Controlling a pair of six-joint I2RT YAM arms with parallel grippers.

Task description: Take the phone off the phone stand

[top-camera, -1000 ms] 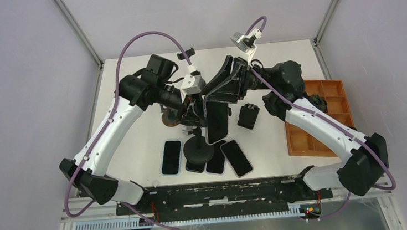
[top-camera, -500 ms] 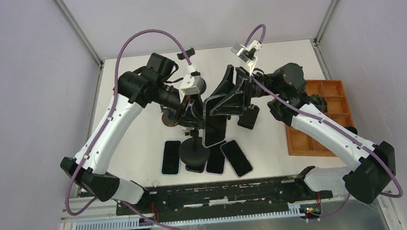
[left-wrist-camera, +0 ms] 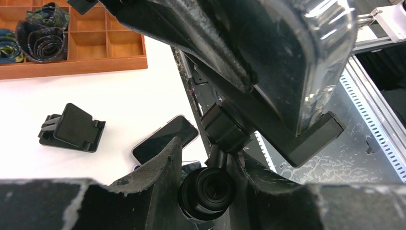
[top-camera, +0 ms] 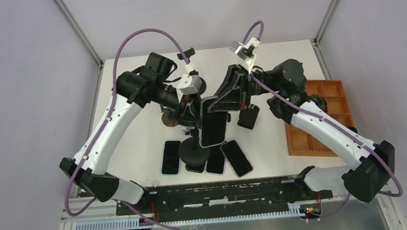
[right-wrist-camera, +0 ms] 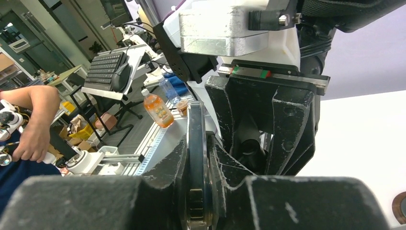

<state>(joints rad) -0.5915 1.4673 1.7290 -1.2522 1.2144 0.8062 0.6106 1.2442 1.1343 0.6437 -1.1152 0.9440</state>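
The phone [top-camera: 214, 128], dark in a clear case, stands upright above the black phone stand [top-camera: 196, 152] at mid-table. My right gripper [top-camera: 218, 101] is shut on the phone's top; the right wrist view shows the phone's thin edge [right-wrist-camera: 196, 158] pinched between the jaws. My left gripper [top-camera: 189, 118] is shut on the stand's stem [left-wrist-camera: 218, 154] just under its ball joint. In the left wrist view the phone [left-wrist-camera: 297, 57] still sits close against the stand's cradle lip [left-wrist-camera: 318, 139]. I cannot tell whether they touch.
Four dark phones [top-camera: 171, 156] [top-camera: 216, 159] [top-camera: 236, 157] lie flat around the stand's base. A small folded black stand [top-camera: 248, 116] sits to the right. A wooden compartment tray [top-camera: 303, 139] with rolled ties [left-wrist-camera: 40, 33] lies at the right edge. A brown round object [top-camera: 168, 118] sits left.
My right arm has moved slightly towards the front, and more of the phone's face shows from above. The left gripper and the stand have barely moved.
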